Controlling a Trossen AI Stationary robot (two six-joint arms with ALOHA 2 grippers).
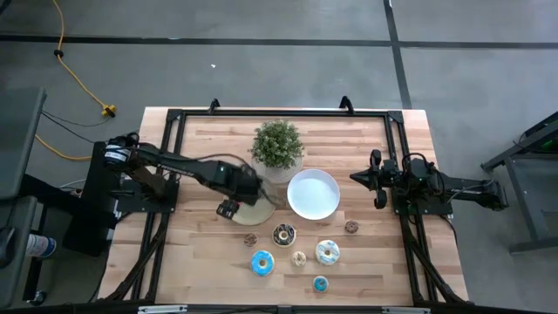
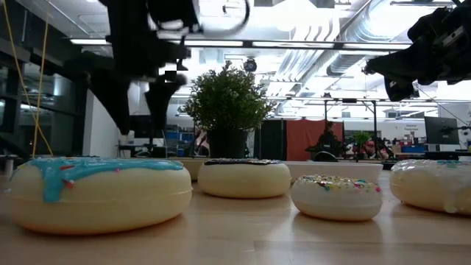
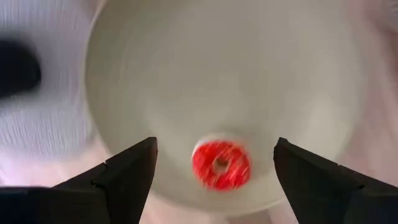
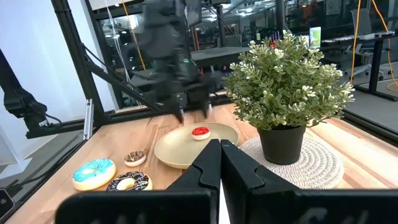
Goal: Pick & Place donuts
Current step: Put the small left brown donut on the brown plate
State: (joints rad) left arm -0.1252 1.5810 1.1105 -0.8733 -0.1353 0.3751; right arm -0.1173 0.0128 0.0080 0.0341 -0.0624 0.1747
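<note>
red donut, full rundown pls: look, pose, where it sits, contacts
The red donut is a small toy ring with red icing and faint pale streaks, its hole visible. It lies flat on the round tan plate, near the rim. The left tool hangs open above it, fingers either side, not touching.

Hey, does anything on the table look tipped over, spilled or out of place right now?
Nothing stands out. The red donut lies flat on the tan plate under the open left gripper, the plant stands upright, and the other donuts lie flat on the table.
</note>
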